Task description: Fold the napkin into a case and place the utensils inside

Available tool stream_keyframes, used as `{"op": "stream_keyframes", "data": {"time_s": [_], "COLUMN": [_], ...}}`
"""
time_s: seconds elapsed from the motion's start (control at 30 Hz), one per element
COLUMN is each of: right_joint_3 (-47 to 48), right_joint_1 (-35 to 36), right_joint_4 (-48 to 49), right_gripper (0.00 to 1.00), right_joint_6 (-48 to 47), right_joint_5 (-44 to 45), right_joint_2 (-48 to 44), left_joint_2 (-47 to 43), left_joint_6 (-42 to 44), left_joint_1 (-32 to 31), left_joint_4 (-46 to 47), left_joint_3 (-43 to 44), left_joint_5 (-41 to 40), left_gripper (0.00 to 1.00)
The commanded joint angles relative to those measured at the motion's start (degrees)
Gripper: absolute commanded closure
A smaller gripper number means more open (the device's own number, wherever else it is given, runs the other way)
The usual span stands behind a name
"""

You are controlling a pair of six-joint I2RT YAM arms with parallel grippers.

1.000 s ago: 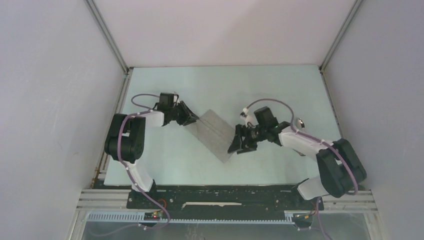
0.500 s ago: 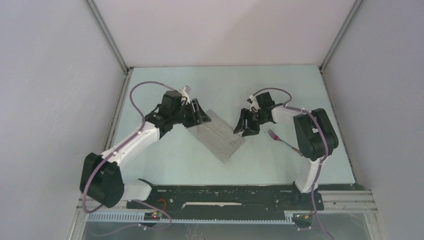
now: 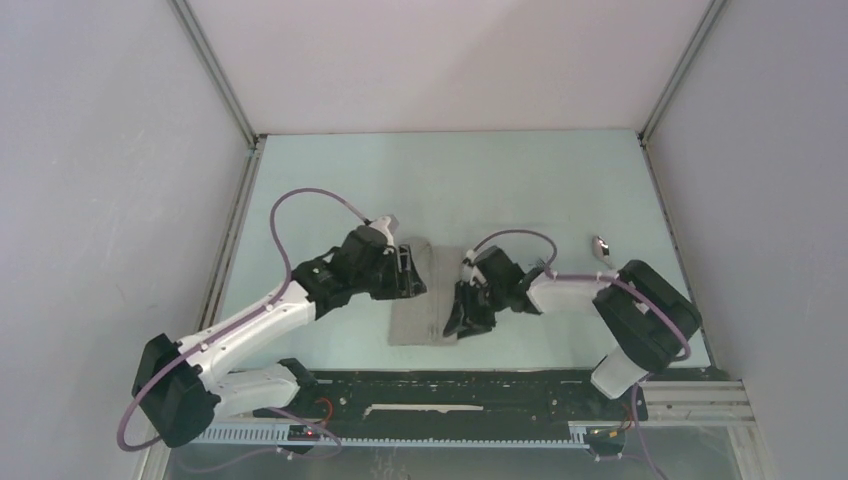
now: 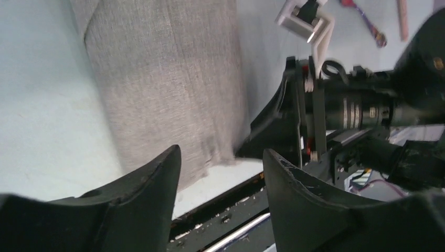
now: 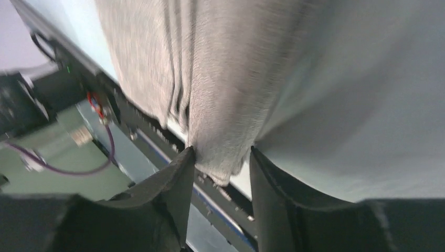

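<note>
The grey-beige napkin [image 3: 415, 300], folded into a narrow case, lies lengthwise near the table's front edge. My left gripper [image 3: 408, 275] hovers over its left side. In the left wrist view that gripper [image 4: 220, 157] stands open with nothing in it, above the cloth [image 4: 162, 79]. My right gripper [image 3: 463, 318] is at the napkin's near right corner. The right wrist view shows its jaws [image 5: 223, 157] open but narrow, straddling that corner [image 5: 218, 157], and one finger [image 5: 183, 173] touches the fabric. A spoon [image 3: 601, 245] lies far right. My right arm hides most of the fork in the top view.
The black front rail [image 3: 450, 385] runs just below the napkin's near edge, and the corner stops short of it. The right arm's forearm [image 3: 570, 290] crosses the table to the right of the cloth. White walls enclose the table.
The napkin has swung from diagonal to lengthwise and slid toward the front edge. My left gripper has opened and let go. My right jaws have narrowed around the near corner.
</note>
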Motion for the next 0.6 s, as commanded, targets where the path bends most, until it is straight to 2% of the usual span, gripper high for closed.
{"op": "stream_keyframes", "data": {"time_s": [0.0, 0.1, 0.17, 0.37, 0.47, 0.57], "right_joint_3": [-2.5, -3.0, -4.1, -7.6, -8.3, -9.2], "right_joint_1": [4.3, -1.6, -7.9, -24.1, -26.8, -26.9], "right_joint_4": [-0.4, -11.6, -17.0, -21.4, -21.6, -20.7], "right_gripper": [0.40, 0.26, 0.24, 0.22, 0.22, 0.21], "right_joint_6": [8.6, 2.8, -0.8, -8.5, -9.6, -9.2], "right_joint_5": [8.9, 18.1, 20.3, 15.5, 13.1, 11.9], "right_joint_2": [-7.8, -15.2, -19.8, -30.7, -33.3, -34.7], "left_joint_2": [2.1, 7.5, 12.8, 35.3, 43.5, 46.7], "left_joint_6": [-4.5, -8.5, -9.3, -8.1, -8.7, -9.6], "left_joint_1": [-10.0, -18.3, -23.6, -32.2, -34.3, -35.0], "left_joint_4": [-3.5, -5.9, -7.8, -23.8, -30.9, -32.7], "left_joint_3": [-0.5, 3.0, 7.1, 28.1, 36.1, 38.3], "left_joint_5": [-11.9, -18.9, -22.3, -26.6, -28.6, -29.7], "left_gripper": [0.34, 0.32, 0.32, 0.33, 0.36, 0.36]}}
